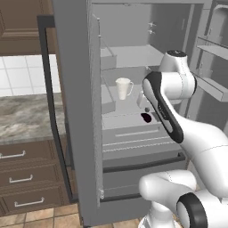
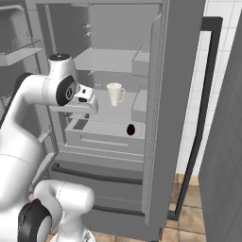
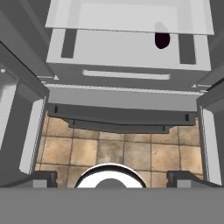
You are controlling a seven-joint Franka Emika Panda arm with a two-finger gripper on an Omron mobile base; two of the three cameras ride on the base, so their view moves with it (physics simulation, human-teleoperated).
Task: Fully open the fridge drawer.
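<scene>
- the fridge drawer point(image 3: 127, 63) sits low in the open fridge, under the shelf with the mug; we judge it partly pulled out, since its front stands proud of the shelf edge above it; how much travel is left we cannot tell
- its pale handle strip point(image 3: 126, 75) runs across the front, bare, with nothing gripping it
- our gripper point(image 3: 112, 177) hangs above and in front of the drawer, looking down on it; its fingertips point(image 3: 43, 178) sit wide apart at the two bottom corners of the hand view, so it is spread and holding nothing
- we judge the pull is left to do: come down to the handle, then draw outward
- a dark egg-shaped thing point(image 2: 131, 129) lies on top of the drawer near its right end; a white mug point(image 1: 123, 88) stands on the shelf above
- the darker freezer panel point(image 3: 120, 117) with its long bar lies below; the fridge doors point(image 1: 75, 107) stand open to both sides; the pull path looks free
</scene>
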